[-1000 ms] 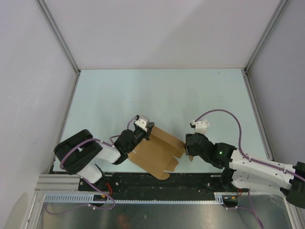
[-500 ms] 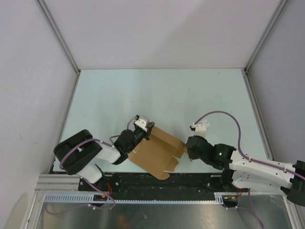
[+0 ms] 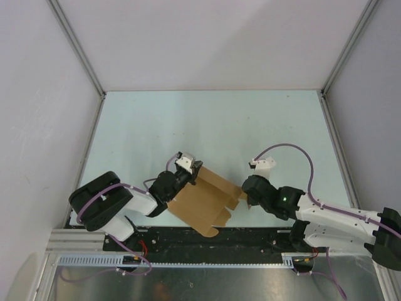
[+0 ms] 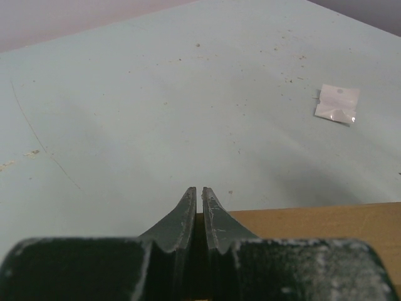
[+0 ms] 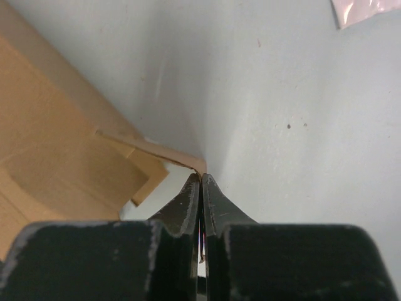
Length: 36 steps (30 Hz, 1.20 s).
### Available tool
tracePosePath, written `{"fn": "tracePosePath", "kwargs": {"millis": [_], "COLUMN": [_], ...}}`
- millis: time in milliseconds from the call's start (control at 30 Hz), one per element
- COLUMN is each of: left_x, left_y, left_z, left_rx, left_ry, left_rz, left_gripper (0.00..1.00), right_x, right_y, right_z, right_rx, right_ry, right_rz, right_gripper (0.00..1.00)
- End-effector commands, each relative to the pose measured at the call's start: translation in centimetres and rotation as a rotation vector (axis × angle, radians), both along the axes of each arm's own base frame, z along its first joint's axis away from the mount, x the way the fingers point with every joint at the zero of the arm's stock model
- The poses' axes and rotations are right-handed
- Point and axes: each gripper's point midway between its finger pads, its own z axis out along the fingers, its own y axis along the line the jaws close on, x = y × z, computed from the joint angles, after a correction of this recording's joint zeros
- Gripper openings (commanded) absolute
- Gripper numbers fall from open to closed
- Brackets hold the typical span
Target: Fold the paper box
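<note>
The paper box [image 3: 203, 202] is a partly folded tan cardboard piece with tabs, lying slantwise near the table's front edge between the two arms. My left gripper [image 3: 194, 174] is shut on its upper left edge; in the left wrist view the fingertips [image 4: 199, 190] pinch a sliver of cardboard, and the sheet [image 4: 313, 219] runs off to the right. My right gripper [image 3: 246, 196] is shut on the box's right-hand tab. In the right wrist view its jaws [image 5: 200, 178] clamp a thin bent flap, with the rest of the box [image 5: 56, 157] to the left.
A small clear packet [image 4: 337, 103] lies on the pale table [image 3: 213, 125] beyond the box, also seen as a packet corner [image 5: 366, 9] in the right wrist view. Grey walls enclose the table on three sides. A metal rail [image 3: 207, 263] runs along the near edge.
My right gripper has closed onto the box's right tab and shifted slightly left. The left gripper keeps its grip and has barely moved.
</note>
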Motion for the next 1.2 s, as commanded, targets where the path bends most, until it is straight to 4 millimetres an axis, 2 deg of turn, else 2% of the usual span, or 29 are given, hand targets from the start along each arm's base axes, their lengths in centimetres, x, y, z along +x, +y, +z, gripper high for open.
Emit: {"fn": "tracePosePath", "kwargs": {"millis": [0,333,533,800,833,1167], "left_x": [-0.5,-0.9,-1.1,-1.4,-1.4,-1.2], "left_y": [-0.1,0.4,1.3,2.2,2.2,2.1], "left_z": [0.9,0.7,2.0,3.1,3.0,1.7], "left_rx": [-0.016,-0.017,-0.043,-0.05,-0.048,-0.01], "left_ry": [-0.035,-0.026,-0.056,-0.084,-0.084,-0.061], "left_rz": [-0.025,-0.019,0.005,0.025,0.023,0.026], "left_gripper": [0.13,0.13,0.15,0.16,0.16,0.15], "right_x": [2.3,5.1,6.8,10.0,10.2,13.3], "right_y": [0.6,1.6,1.4,2.7,2.9,4.6], "right_z": [1.3,3.5,3.8,5.0,4.4,4.0], "right_rx": [0.021,0.032,0.003,0.006,-0.008,-0.023], "right_ry": [-0.076,-0.19,-0.216,-0.244,-0.23,-0.228], "right_rz": [-0.036,-0.017,-0.036,-0.033,-0.02,0.028], "right_gripper": [0.03,0.02,0.01,0.01,0.01,0.0]}}
